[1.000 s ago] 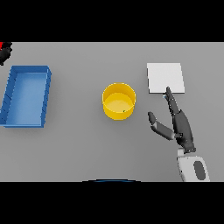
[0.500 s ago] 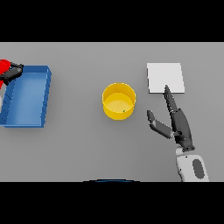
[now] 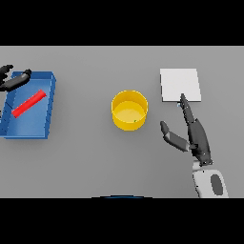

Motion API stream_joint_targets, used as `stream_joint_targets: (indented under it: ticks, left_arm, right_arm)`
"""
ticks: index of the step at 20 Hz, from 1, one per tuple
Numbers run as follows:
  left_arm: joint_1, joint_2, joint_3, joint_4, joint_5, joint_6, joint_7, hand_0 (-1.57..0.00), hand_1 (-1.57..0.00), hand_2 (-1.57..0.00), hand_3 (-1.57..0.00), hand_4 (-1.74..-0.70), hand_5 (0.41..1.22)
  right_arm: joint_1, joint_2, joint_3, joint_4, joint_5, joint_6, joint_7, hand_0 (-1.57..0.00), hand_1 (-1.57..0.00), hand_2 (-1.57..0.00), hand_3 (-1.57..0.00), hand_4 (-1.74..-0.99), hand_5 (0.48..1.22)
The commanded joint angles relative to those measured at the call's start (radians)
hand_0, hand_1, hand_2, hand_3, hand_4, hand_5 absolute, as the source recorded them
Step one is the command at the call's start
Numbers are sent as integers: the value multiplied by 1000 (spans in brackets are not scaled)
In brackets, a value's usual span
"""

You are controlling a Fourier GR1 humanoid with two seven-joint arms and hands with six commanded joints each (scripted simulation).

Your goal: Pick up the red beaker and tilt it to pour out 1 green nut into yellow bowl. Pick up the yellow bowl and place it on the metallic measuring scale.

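Note:
The yellow bowl (image 3: 129, 110) stands upright at the table's middle, with a small green speck inside near its right wall. The red beaker (image 3: 28, 103) lies tilted on its side inside the blue bin (image 3: 48, 109) at the left. My left hand (image 3: 14, 79) hovers at the bin's far left corner, fingers spread, holding nothing. My right hand (image 3: 192, 131) rests to the right of the bowl, fingers straight and thumb out toward the bowl, apart from it. Its fingertips reach the near edge of the flat pale scale (image 3: 179, 85).
The blue bin is a shallow rectangular tray along the table's left side. Grey tabletop stretches between the bin and the bowl and in front of the bowl.
The red beaker has left my left hand and now lies in the blue bin. My left hand has opened above the bin's corner. My right hand has barely moved.

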Motion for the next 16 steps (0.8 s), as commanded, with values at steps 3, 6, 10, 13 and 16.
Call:
stream_joint_targets:
  ticks: [3,6,10,13,16]
  left_arm:
    - [-3,0,4,5,-4,15,-47,-80,-73,-69,-72,-776,631]
    - [4,-24,23,-12,21,43,-84,-40,-37,-35,-36,-784,644]
    - [19,-38,29,-52,43,49,-94,-16,-15,-14,-14,-799,666]
    - [32,-49,26,-73,52,47,-79,-8,-7,-7,-7,-806,683]
    - [46,-48,28,-93,58,46,-71,-3,-3,-3,-3,-811,688]
  right_arm:
    - [-4,5,12,-14,21,-9,34,1,1,1,1,-1144,644]
    - [-42,-45,35,-8,75,17,55,1,1,1,1,-1087,649]
    - [-157,-166,114,33,219,102,97,1,1,1,1,-1122,649]
    - [-251,-240,181,80,335,143,79,1,1,1,1,-1137,626]
    - [-358,-294,263,110,431,215,60,1,1,1,1,-1152,632]
